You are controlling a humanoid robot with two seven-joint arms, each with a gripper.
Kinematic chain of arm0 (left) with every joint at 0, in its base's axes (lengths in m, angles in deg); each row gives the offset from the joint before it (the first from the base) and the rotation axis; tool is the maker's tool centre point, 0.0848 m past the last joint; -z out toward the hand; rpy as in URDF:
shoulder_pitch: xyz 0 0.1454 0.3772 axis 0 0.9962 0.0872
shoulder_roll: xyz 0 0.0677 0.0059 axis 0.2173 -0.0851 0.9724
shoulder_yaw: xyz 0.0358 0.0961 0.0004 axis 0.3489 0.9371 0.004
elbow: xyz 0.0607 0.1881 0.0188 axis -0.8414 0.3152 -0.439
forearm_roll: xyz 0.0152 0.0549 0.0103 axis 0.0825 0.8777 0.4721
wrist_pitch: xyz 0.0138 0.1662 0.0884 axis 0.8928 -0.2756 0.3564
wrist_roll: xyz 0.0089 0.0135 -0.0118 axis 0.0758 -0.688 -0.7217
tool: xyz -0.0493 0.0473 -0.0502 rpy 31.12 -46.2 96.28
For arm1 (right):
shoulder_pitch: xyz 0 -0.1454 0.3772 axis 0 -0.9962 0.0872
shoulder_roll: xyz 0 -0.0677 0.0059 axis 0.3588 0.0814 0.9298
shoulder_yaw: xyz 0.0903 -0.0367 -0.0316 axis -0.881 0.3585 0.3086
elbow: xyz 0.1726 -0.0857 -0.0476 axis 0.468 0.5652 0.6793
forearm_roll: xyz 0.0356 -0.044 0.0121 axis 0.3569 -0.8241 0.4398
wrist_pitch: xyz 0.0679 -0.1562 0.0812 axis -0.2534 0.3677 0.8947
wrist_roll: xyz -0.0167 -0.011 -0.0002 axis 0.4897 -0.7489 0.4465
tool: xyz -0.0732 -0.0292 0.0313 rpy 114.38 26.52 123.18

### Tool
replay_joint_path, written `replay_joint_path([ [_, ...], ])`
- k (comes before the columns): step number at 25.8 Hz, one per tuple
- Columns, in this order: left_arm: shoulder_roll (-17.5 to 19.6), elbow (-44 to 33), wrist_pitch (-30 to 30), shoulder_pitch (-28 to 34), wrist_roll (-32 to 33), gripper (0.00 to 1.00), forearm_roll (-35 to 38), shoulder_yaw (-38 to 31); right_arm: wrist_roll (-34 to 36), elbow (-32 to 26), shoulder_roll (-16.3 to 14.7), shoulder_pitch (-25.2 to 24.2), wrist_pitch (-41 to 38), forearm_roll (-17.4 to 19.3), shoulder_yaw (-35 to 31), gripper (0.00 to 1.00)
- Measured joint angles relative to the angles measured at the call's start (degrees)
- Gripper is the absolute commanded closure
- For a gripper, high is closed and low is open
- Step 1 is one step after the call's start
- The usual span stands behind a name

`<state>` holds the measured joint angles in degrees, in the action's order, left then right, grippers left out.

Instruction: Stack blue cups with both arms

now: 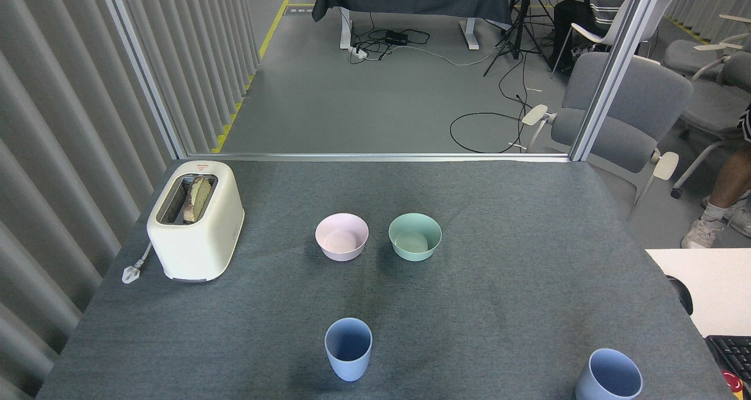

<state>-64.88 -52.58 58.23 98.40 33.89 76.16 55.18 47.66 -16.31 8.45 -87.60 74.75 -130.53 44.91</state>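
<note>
Two pale-blue cups stand upright and apart on the grey table. One blue cup (348, 348) is near the front edge, a little left of centre. The other blue cup (609, 376) stands at the front right corner, cut off by the frame's bottom edge. Both look empty. Neither of my arms nor either gripper shows in the head view.
A pink bowl (341, 237) and a mint-green bowl (415, 236) sit side by side mid-table. A cream toaster (195, 220) with bread in its slot stands at the left, its plug on the cloth. A white desk with a keyboard (729, 353) adjoins the right edge. A person's legs move beyond it.
</note>
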Motion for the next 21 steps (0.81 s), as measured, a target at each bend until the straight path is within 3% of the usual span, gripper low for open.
replay_joint_path([
  [21,0.0,0.0,-0.1,0.0,-0.1,0.0,0.0,0.0,-0.5,2.2,-1.1,3.5,0.2,0.1,0.8,0.0],
])
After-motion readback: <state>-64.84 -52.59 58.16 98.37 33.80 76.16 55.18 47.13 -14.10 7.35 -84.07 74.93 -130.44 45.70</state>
